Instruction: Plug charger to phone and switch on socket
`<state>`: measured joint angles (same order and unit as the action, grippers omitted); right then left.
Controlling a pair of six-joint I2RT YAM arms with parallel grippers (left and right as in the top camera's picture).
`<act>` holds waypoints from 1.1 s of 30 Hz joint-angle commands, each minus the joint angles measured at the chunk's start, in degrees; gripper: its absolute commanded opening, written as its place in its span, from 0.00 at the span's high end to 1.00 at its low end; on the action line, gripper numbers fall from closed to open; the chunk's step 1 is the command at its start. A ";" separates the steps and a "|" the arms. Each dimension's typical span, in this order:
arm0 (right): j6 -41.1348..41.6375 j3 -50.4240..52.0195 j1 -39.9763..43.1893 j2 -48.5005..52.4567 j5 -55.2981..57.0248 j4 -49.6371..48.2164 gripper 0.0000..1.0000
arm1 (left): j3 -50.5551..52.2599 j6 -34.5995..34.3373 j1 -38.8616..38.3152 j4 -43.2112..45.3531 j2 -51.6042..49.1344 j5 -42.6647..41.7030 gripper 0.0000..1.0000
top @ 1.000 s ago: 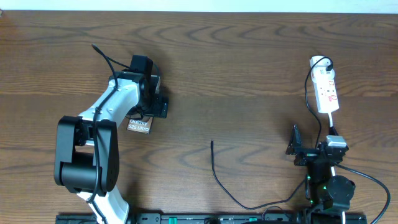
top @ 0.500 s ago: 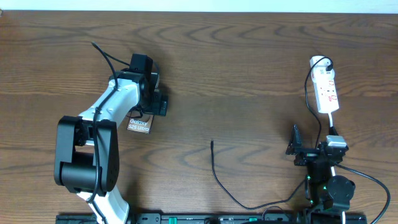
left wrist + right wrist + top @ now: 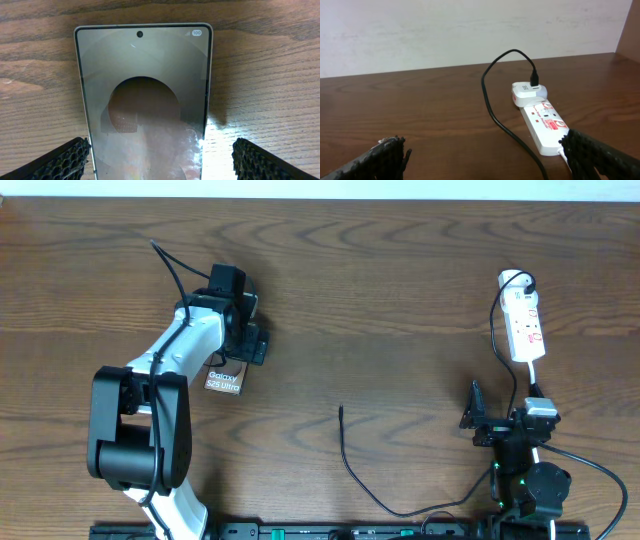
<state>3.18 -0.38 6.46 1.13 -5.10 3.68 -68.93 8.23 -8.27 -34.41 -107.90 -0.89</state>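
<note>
Now left end effector point(image 3: 161, 159) wide open, straddling phone point(image 3: 142, 85).

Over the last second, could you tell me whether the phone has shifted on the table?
No. The phone lies where it was, judged against the table's wood grain.

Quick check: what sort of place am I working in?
Probably a lab or office test bench: a wood-grain table against a plain pale wall, with a phone, a charger and a power strip laid out.
</note>
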 commanded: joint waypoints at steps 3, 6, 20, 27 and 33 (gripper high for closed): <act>-0.68 0.07 -0.52 0.00 0.26 0.31 0.01 | 0.09 2.47 0.59 0.11 -0.79 2.03 0.07; -0.68 0.07 -0.52 0.00 0.26 0.31 0.01 | 0.22 2.45 1.33 0.09 -0.79 2.01 0.07; -0.68 0.07 -0.52 0.00 0.28 0.31 0.01 | 0.42 2.38 2.54 0.00 -0.81 -2.58 0.07; -0.68 0.07 -0.52 0.00 0.26 0.31 0.01 | 0.48 2.45 2.54 -1.05 -1.36 -2.54 0.07; -0.68 0.07 -0.52 0.00 0.26 0.31 0.01 | 0.48 2.45 2.54 -1.05 -3.78 -2.51 0.07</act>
<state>3.18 -0.36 6.46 1.13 -5.10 3.68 -68.93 9.56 -5.78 -35.18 -109.75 -2.90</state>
